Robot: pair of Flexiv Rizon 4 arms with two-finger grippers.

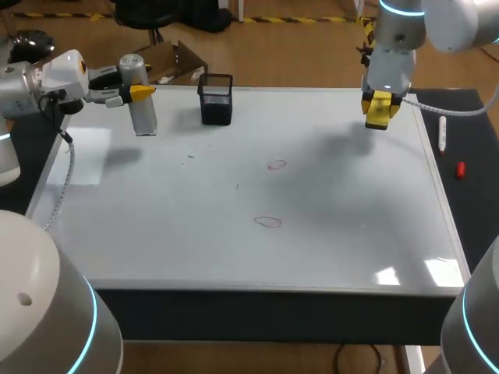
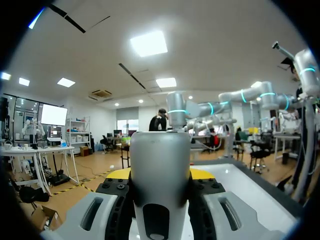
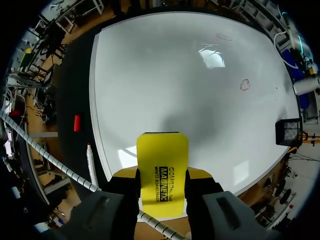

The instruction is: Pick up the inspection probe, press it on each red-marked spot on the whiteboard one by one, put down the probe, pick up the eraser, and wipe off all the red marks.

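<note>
Holding the yellow eraser point(image 3: 162, 175) by its two long sides, the right jaws were clamped on it above the far right corner of the whiteboard point(image 1: 351, 234); the eraser hung clear of the surface, free end pointing down. The left jaws were closed on the inspection probe point(image 2: 160, 185), a grey cylinder upright at the far left of the board, near a black mesh holder point(image 1: 216, 99); whether its foot touched the board I could not tell. Two red marks remained, thin loops near the middle of the board; the far mark point(image 1: 276, 164) and the near mark point(image 1: 267, 222) were both well apart from either tool. A marker point(image 1: 442, 132) and a red cap point(image 1: 460, 170) lay on the dark table beside the board's right edge.

With the eraser in hand and both marks unwiped, I judged pressing the probe on them to be the step to prepare; nothing showed that the probing was done. For the later wipe, the wrist would likely need tilting so that the eraser's broad face, not its end, met the board; an edge alone would probably smear the loops. Best to land just beyond the far mark and draw towards the near one in overlapping passes; light, even pressure, since the eraser stood well out ahead of the jaws and could lever loose. The probe arm was first to move in over the board, towards the red marks.
</note>
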